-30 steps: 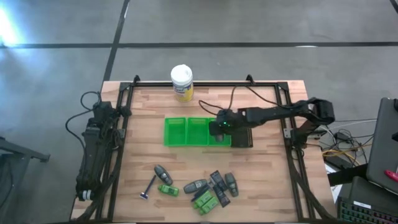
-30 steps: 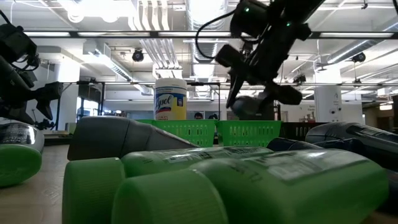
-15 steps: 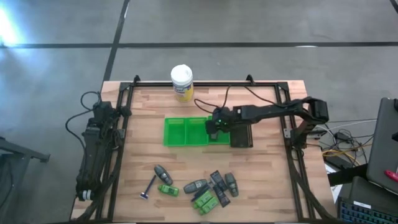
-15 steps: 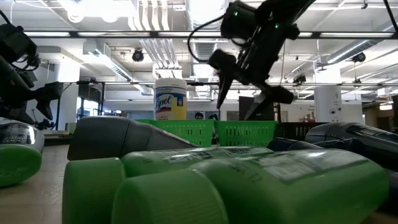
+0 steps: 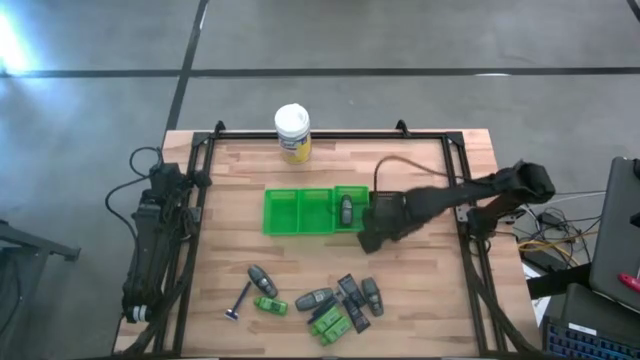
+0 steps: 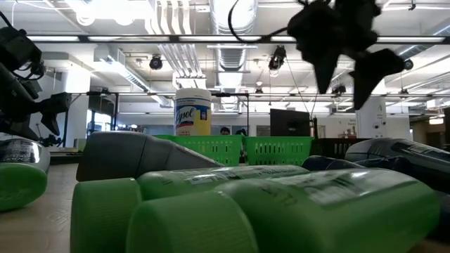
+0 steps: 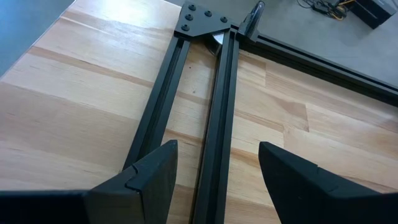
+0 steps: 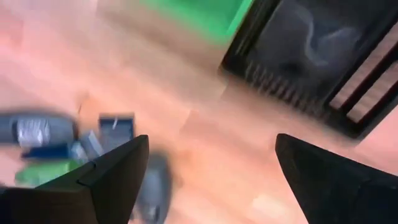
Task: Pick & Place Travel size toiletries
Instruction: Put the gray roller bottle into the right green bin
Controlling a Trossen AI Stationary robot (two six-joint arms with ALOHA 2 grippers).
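While the left arm waits folded at the table's left edge, well away from the green tray [image 5: 300, 212], the high view shows the right gripper [image 5: 368, 238] just off the tray's right end, above bare wood, holding nothing. One dark grey bottle [image 5: 346, 210] lies in the tray's rightmost compartment. The rest of the travel size toiletries [image 5: 335, 303], dark grey and bright green, sit scattered on the near side of the tray, with a thin dark razor-like stick [image 5: 241, 300] at their left. A white-lidded jar [image 5: 292, 132] stands beyond the tray at the table's far edge. In the low view, green bottles [image 6: 232, 204] fill the foreground in front of the tray [image 6: 239, 149], and the right gripper [image 6: 344, 74] hangs high, to the right of it, fingers spread and empty. The left wrist view shows the left gripper [image 7: 217, 168] with fingers apart over the black frame rails [image 7: 205, 106]. The right wrist view, blurred, shows spread fingers [image 8: 115, 171] above wood, the tray's corner [image 8: 205, 15] and some toiletries beyond them.
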